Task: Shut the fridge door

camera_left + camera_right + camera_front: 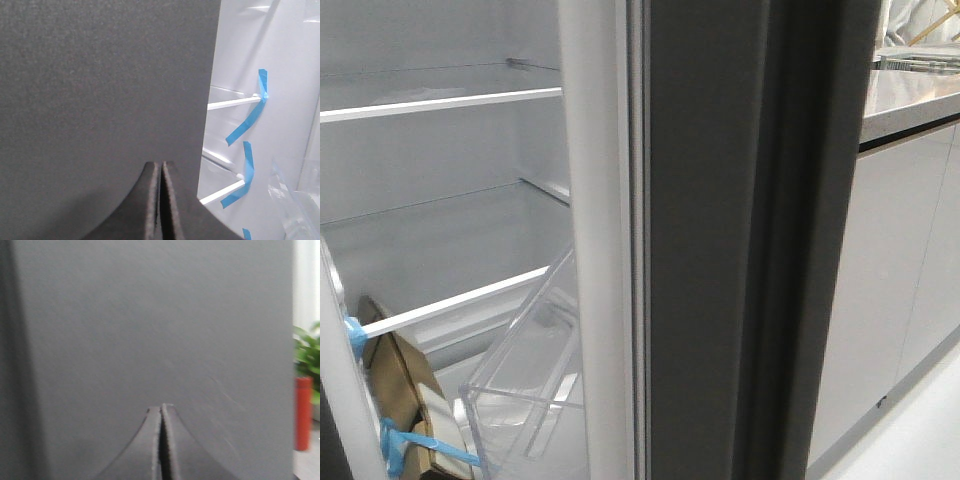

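In the front view the fridge door (705,250) stands open and edge-on: a dark-grey outer panel, a grey gasket strip (638,240) and white inner lining (595,200). A clear door bin (525,385) hangs low on the lining. Neither gripper shows in the front view. My right gripper (161,407) is shut and empty, its tips at or very near a flat dark-grey door face (150,320). My left gripper (161,164) is shut and empty, close against a dark-grey panel (100,85). I cannot tell which door that panel belongs to.
The fridge interior (440,220) holds white-edged glass shelves and a brown object (405,390) bound with blue tape. Blue tape (250,117) marks shelf ends. Light-grey cabinet doors (900,280) under a countertop stand to the right. A plant and a red cylinder (302,412) stand beyond the panel edge.
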You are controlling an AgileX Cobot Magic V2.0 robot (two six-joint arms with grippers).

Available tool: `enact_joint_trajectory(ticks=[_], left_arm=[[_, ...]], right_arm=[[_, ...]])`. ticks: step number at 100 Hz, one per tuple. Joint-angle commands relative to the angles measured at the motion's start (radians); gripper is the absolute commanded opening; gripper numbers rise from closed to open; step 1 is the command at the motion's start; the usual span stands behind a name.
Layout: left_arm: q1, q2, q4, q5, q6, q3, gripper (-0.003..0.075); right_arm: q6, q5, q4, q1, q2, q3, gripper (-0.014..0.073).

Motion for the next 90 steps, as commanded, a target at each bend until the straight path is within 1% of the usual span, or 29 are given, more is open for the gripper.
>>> enact_joint_trajectory(ticks=[1,17,29,47,68,90], left_arm=[[-0.002,0.019,-0.002,-0.077,-0.003,0.028,-0.0021],[-0.002,0.019,-0.002,-0.077,-0.003,0.028,-0.0021],[-0.002,0.019,-0.002,-0.077,-0.003,0.028,-0.0021],[-0.002,0.019,-0.002,-0.077,-0.003,0.028,-0.0021],[-0.002,0.019,-0.002,-0.077,-0.003,0.028,-0.0021],[-0.002,0.019,-0.002,-0.077,-0.003,0.028,-0.0021]], right_arm=[[-0.002,-0.055,-0.002,0.041,0.052,-0.084,-0.0076],[-0.002,0.029,-0.002,0.1,0.127,-0.183,-0.0076],[-0.002,0.065,-0.002,0.121,0.178,-0.241,-0.0076],[-0.002,0.072,-0.002,0.13,0.23,-0.288,-0.0076],[-0.008,0.066,-0.002,0.182,0.299,-0.341,-0.0076],[-0.008,0.05,-0.002,0.198,0.434,-0.421,-0.0076]])
